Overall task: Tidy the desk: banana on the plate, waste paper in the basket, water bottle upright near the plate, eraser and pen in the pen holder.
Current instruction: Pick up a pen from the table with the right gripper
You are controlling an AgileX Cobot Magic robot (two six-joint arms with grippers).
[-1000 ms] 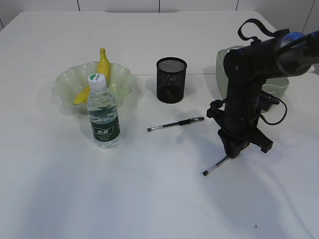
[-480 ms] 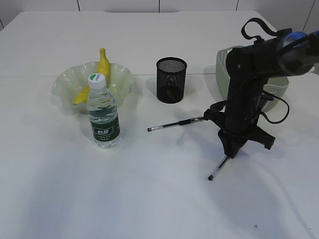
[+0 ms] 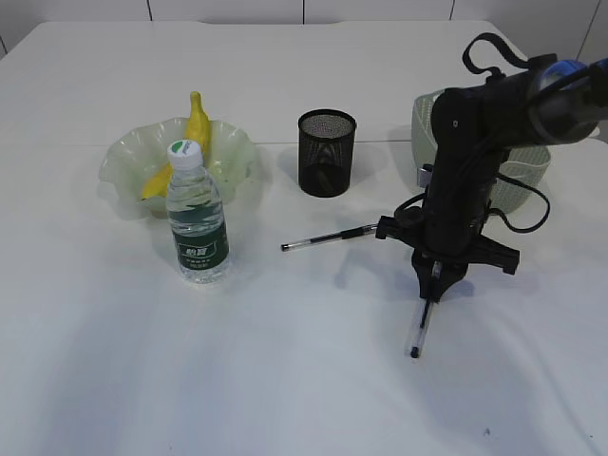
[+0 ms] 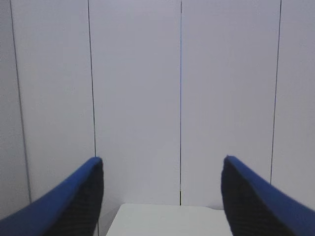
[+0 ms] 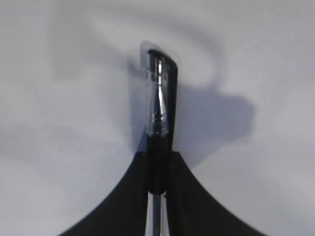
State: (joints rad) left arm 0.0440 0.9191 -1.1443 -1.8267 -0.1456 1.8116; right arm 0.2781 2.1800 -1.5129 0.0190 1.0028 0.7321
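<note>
while right gripper [image 3: 434,285] jaws clamp black-capped clear pen [image 3: 421,324] above white tabletop [image 3: 285,361], second pen [image 3: 334,237] lies before black mesh cup [image 3: 326,152]; left gripper [image 4: 160,196] jaws wide apart, holding nothing.

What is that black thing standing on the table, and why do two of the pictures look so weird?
The black thing is a robot arm. Its right gripper has fingers that pinch a pen, which lies roughly flat near the desk. One picture looks at the whole desk from the front. The two odd ones come from small cameras on the robot's wrists. One shows the pinched pen very close up. The other shows the left gripper, with blue fingers wide open, holding nothing, facing a wall. On the desk you can see a banana on a plate, a water bottle, a pen holder, a basket and a second pen.
</note>
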